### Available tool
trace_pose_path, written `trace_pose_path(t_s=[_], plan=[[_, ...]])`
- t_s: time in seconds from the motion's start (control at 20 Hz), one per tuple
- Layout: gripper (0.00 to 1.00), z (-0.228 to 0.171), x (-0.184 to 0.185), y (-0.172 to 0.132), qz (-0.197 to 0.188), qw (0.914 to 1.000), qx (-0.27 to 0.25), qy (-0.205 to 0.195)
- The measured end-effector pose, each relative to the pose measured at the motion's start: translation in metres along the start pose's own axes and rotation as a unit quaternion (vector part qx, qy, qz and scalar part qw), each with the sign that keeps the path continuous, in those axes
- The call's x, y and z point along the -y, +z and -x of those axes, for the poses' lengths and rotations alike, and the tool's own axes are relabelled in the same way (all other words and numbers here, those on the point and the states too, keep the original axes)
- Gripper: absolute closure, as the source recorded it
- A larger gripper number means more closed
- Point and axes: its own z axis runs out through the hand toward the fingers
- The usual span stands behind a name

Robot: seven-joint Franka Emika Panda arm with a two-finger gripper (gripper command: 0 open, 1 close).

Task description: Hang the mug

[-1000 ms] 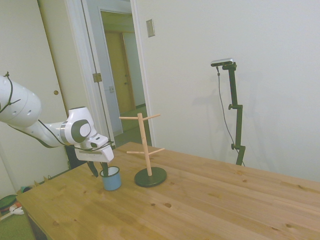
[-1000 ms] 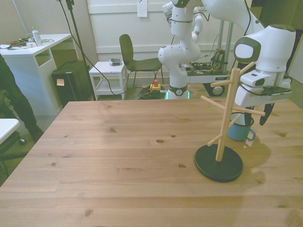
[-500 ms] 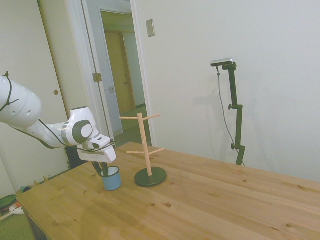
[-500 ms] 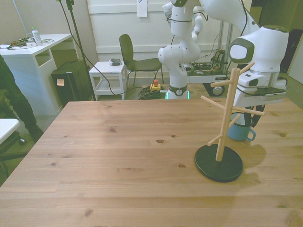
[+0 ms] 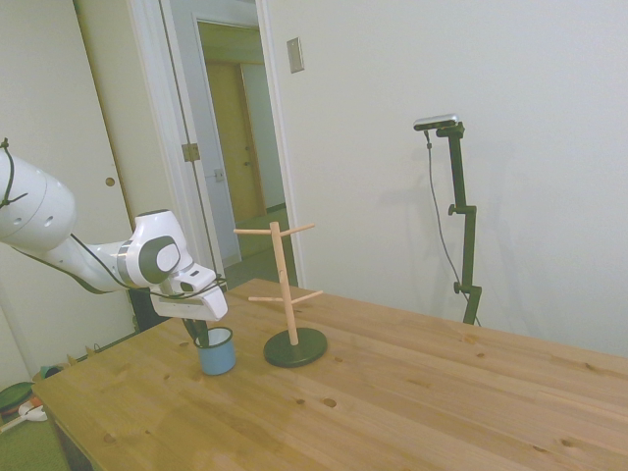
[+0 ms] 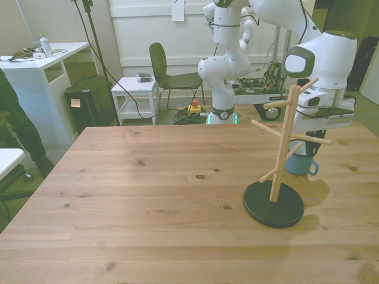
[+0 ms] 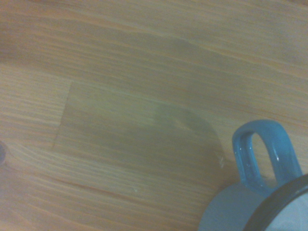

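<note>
The light-blue mug stands upright on the wooden table, just beside the black base of the wooden peg stand. My gripper comes down from above, its dark fingers closed over the mug's rim on the side away from the stand. In the front view the mug sits behind the peg stand, partly crossed by a peg, with the gripper on its rim. The wrist view shows the mug's handle and dark rim close by, over bare wood.
The stand's six pegs carry nothing. The mug is near the table's far edge at the front view's right. Beyond the table are a chair, a white desk and a person at the front view's left edge.
The fingers stood apart around the mug's rim a second ago and have since closed on it. The hand shifted slightly toward the stand. The mug stays on the table.
</note>
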Motion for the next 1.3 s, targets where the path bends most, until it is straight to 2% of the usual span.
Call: trace_pose_path(t_s=[0.25, 0.65, 0.95, 1.1, 1.3], plan=[[1.00, 0.001, -0.006, -0.024, -0.014, 0.9998, -0.012, -0.005], [1.00, 0.018, -0.025, -0.129, -0.060, 0.9975, -0.036, -0.010], [1.00, 0.038, -0.052, -0.170, -0.082, 0.9955, -0.047, -0.007], [1.00, 0.038, -0.074, -0.202, -0.091, 0.9945, -0.051, -0.011], [1.00, 0.013, -0.117, -0.237, -0.100, 0.9931, -0.059, -0.013]])
